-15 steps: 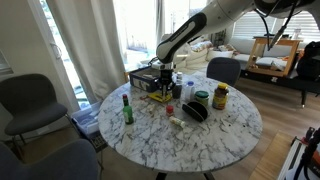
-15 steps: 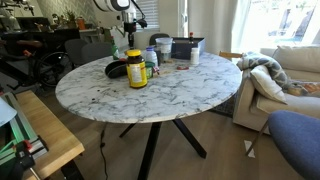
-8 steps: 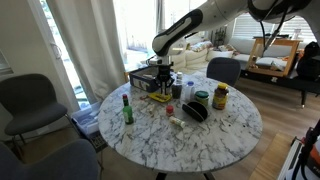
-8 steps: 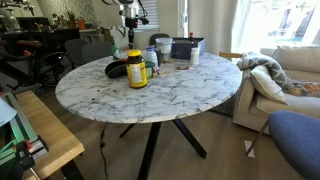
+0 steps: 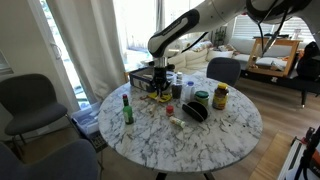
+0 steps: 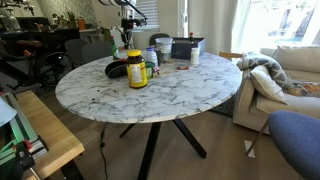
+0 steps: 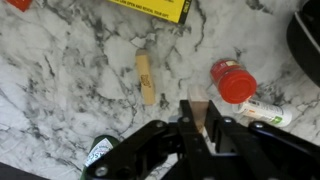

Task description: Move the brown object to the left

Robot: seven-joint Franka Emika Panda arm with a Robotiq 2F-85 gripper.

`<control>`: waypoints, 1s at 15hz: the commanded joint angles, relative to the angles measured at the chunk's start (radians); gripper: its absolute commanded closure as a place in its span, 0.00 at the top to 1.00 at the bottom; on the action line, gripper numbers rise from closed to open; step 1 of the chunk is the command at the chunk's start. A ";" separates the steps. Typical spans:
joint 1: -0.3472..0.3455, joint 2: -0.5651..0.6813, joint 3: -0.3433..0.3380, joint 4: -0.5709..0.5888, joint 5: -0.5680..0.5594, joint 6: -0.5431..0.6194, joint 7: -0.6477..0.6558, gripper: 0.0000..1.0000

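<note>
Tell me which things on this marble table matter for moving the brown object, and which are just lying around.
Part of the job:
- small tan-brown stick-shaped piece, lying flat on the marble
- black robot gripper, beside the stick, not touching it

Just lying about:
- white bottle next to a small jar with a red cap
- flat yellow box
- green glass bottle
- jar with a yellow lid

- Brown stick: small, slim, tan-brown, straight-sided, a little paler at its upper end.
- Pose: lies flat on the white, grey-veined marble surface. In the wrist view its long axis runs nearly top to bottom, with the lower end leaning slightly right.
- Place: on bare marble, apart from everything around it.
- In the second exterior view it is too small to make out.
</note>
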 commanded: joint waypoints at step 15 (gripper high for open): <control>0.004 0.166 0.024 0.125 0.006 0.165 0.093 0.04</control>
